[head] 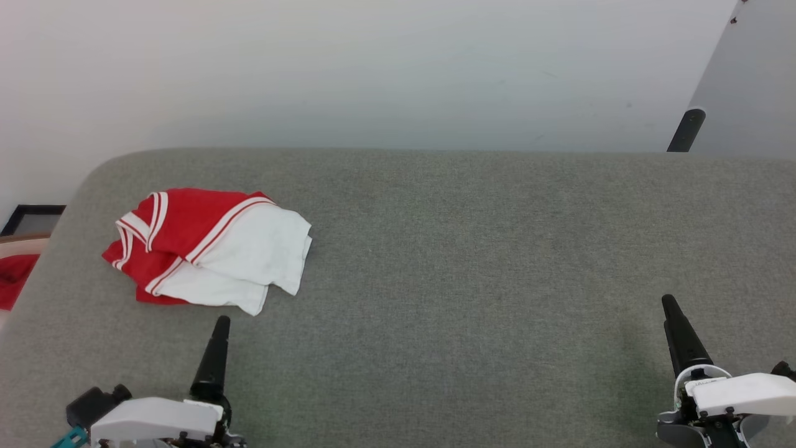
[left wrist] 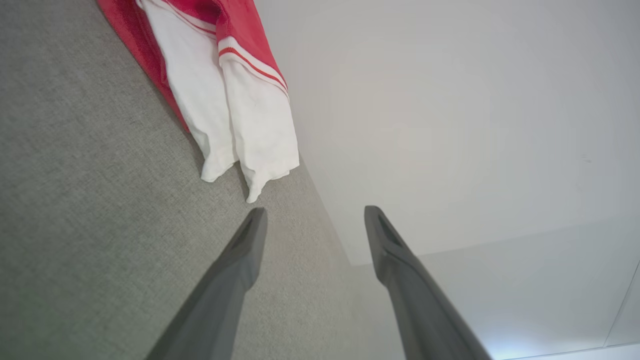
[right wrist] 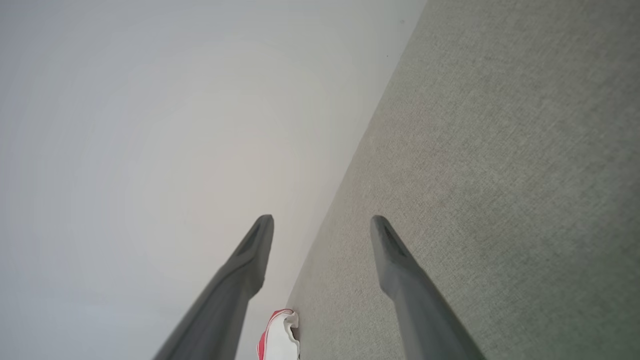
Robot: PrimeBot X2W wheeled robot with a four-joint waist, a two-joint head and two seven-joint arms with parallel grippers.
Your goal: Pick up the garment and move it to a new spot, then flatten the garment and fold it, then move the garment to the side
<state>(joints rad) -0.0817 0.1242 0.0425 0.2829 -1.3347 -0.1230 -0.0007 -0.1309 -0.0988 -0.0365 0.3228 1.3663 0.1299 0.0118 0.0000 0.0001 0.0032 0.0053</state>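
Note:
The garment (head: 208,246) lies folded into a compact bundle on the left part of the grey surface (head: 472,249), red body and striped trim at the back, white sleeves toward the front; no numbers show. In the left wrist view the garment (left wrist: 225,95) sits just beyond my open left gripper (left wrist: 312,215), whose fingers hold nothing. In the head view the left gripper (head: 217,330) stands a short way in front of the bundle, apart from it. My right gripper (head: 673,311) hovers far to the right, and in its wrist view it (right wrist: 322,222) is open and empty, with the garment (right wrist: 277,337) small and distant.
A plain red cloth scrap (head: 13,280) lies past the grey surface's left edge, beside a dark frame (head: 31,218). A white wall rises behind the surface, and a black post (head: 686,130) stands at the back right. Bare grey fabric spreads across the middle and right.

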